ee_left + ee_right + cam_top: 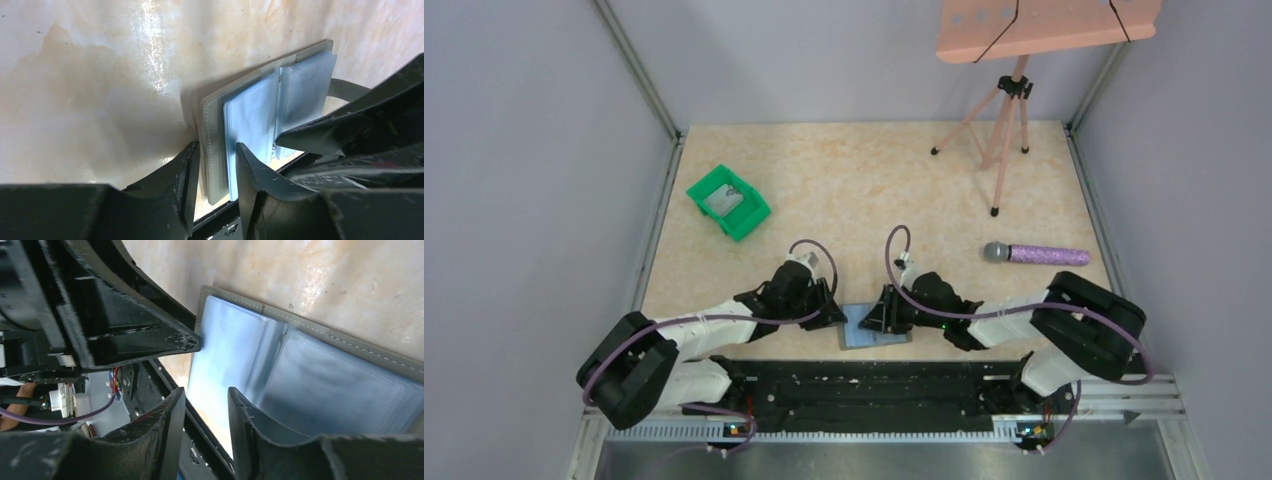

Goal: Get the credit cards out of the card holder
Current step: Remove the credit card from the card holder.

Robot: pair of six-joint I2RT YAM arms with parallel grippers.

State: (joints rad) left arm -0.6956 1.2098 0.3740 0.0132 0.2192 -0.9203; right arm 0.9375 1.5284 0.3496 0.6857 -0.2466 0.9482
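1. Jaws of our left gripper [217, 146] stand part-way apart and grasp nothing. Their tips sit at the left edge of the card holder [255, 110], one beside the grey cover [212, 120], one on the blue sleeves [320, 390]. We judge that they press there to keep the holder from sliding.
2. Our right gripper [206, 390] reaches in from the holder's right, jaws likewise part-way apart and empty, tips low over the sleeves. We take it that they are lined up to catch a sleeve edge or a card.
3. The holder lies spread open, inside up, flat on the bench [874, 190] with a gripper on either side, so its pockets face us.
4. We cannot make out any cards in the cloudy sleeves, and none lies beside the holder.
5. The green bin [728, 201] sits well apart, far-left of the holder.
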